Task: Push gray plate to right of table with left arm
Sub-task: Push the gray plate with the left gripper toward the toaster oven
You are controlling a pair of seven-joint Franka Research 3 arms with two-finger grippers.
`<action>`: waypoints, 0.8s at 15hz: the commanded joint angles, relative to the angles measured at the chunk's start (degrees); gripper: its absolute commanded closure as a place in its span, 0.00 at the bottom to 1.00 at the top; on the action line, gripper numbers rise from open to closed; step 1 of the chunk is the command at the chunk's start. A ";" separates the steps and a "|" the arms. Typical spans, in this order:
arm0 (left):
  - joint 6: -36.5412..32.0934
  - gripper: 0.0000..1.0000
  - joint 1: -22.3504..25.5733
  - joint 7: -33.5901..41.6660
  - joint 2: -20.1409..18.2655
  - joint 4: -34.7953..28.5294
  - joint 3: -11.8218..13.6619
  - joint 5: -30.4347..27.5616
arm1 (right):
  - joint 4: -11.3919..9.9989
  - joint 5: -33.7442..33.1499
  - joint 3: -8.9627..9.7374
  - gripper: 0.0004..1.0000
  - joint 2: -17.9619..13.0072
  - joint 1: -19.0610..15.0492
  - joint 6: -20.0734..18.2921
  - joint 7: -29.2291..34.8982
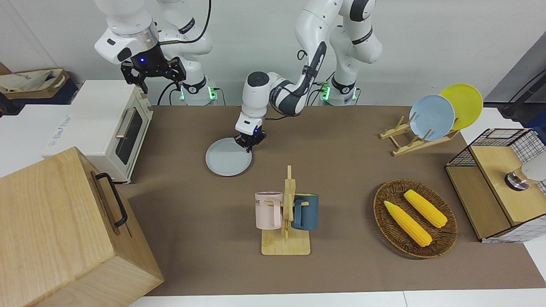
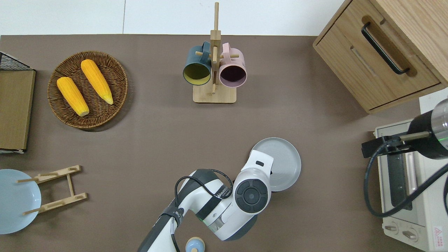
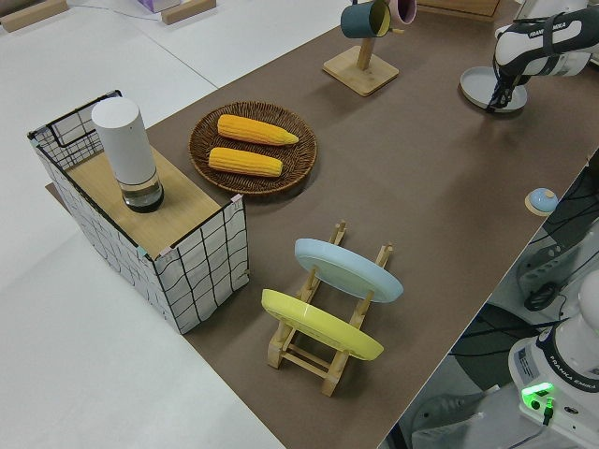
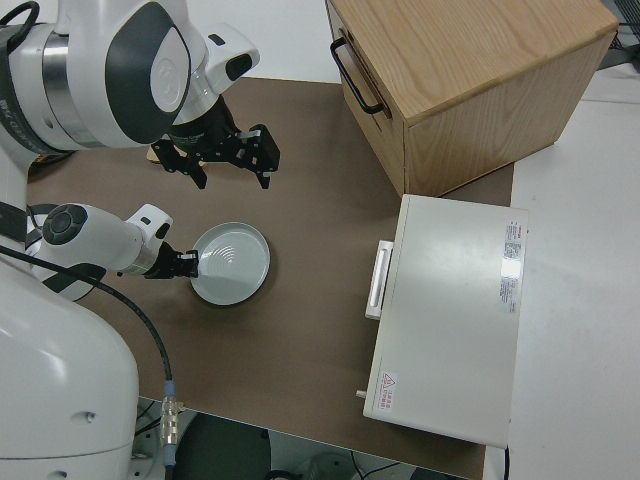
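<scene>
So my left tool (image 1: 250, 144) was down at the rim of the gray plate (image 1: 226, 160), on the edge that faces the left arm's end of the counter (image 1: 341, 170). It touched the rim or sat just beside it. Its fingers were closed, but I could not tell if they were starting to open. It was not holding anything that I could see.

The plate lay flat on the counter, in the part near the robots, a bit toward the right arm's end. It looked to me like the push was done. There was bare counter between the plate and the toaster oven (image 1: 108, 128), but I think no more pushing was left.

The oven and the big wooden box (image 1: 64, 230) stood at that end, and I think the plate had to stop before it bumped them. The mug rack (image 1: 286, 217) with two mugs stood farther from the robots, well apart from the plate. The corn basket (image 1: 414, 218) and the plate stand (image 1: 420, 138) were at the left arm's end, out of the way. My right arm was parked, its tool (image 1: 152, 72) open.
</scene>
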 commanded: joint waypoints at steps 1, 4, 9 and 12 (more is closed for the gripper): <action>-1.62 0.10 -1.03 -1.26 2.07 2.08 0.73 1.15 | 0.53 0.25 0.92 0.02 -0.14 -1.07 -0.89 0.66; -3.89 0.01 -0.42 -0.30 1.37 2.34 0.74 2.73 | 0.53 0.25 0.92 0.02 -0.14 -1.15 -0.89 0.66; -7.93 0.01 0.63 6.01 -1.61 2.34 1.35 2.12 | 0.53 0.25 0.92 0.02 -0.14 -1.07 -0.89 0.66; -14.68 0.01 4.05 15.22 -7.22 1.90 1.35 -0.94 | 0.53 0.25 0.92 0.02 -0.14 -1.07 -0.89 0.66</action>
